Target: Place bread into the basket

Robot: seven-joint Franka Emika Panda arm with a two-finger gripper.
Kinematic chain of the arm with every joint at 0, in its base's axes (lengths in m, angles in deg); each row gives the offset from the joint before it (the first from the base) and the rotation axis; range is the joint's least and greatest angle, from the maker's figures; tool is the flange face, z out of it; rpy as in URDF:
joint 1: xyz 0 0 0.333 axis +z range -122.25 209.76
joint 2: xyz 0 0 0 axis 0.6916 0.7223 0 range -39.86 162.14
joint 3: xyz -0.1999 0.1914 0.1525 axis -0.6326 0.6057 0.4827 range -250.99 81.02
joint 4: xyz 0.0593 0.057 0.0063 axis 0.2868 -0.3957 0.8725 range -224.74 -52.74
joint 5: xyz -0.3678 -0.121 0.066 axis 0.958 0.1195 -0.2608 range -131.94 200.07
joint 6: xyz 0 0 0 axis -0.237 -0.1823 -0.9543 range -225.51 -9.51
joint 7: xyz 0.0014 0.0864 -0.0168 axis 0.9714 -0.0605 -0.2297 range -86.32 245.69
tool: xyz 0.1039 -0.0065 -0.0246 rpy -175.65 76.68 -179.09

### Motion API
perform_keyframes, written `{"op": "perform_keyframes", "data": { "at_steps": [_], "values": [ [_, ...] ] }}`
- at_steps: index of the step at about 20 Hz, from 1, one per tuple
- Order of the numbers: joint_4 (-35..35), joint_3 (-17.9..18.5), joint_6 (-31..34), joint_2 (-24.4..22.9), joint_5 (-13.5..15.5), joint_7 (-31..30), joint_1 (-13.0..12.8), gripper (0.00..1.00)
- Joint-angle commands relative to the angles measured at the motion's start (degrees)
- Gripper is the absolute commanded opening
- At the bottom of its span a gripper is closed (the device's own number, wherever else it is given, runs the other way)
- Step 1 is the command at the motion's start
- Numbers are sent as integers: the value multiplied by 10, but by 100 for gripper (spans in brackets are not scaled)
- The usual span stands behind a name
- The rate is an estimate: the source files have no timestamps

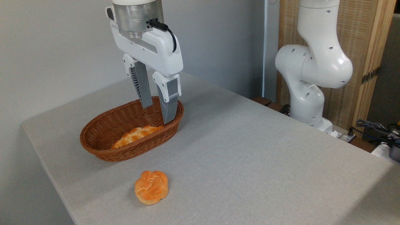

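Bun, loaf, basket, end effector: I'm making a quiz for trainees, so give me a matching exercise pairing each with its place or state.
Column 1:
1. knotted bun
2. braided loaf
3. basket
4. end effector

Column 2:
A. open, holding nothing, high above the table
B. lying inside the basket
C. on the bare table, nearest the camera
D. woven, reddish-brown, on the table

Pairs: 1-C, 2-B, 3-D, 4-A

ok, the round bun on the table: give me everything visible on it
The round bun is a small knotted roll, its strands woven into a rosette. The top is glossy golden-orange, paler beige toward the lower edge. It looks intact and lies flat, knot up, on the grey table near the front edge, in front of the wicker basket and apart from it. Only the table touches it; the open hand hangs high above the table.
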State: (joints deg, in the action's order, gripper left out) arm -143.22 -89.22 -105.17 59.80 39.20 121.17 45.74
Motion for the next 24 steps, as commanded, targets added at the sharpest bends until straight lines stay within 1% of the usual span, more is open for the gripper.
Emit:
{"op": "perform_keyframes", "data": {
  "at_steps": [1, 13, 17, 20, 22, 24],
  "values": [
    [6, 0, 14, -6, -8, -2, -3, 100],
    [6, -1, 13, -6, -8, -2, -3, 100],
    [4, -3, -2, -5, -8, 1, -3, 100],
    [-7, -1, -60, -2, -9, 24, -2, 100],
    [-32, 3, -98, 1, -11, 42, -2, 100],
    [-61, 3, -160, 12, -11, 48, -2, 100]
  ]
}}
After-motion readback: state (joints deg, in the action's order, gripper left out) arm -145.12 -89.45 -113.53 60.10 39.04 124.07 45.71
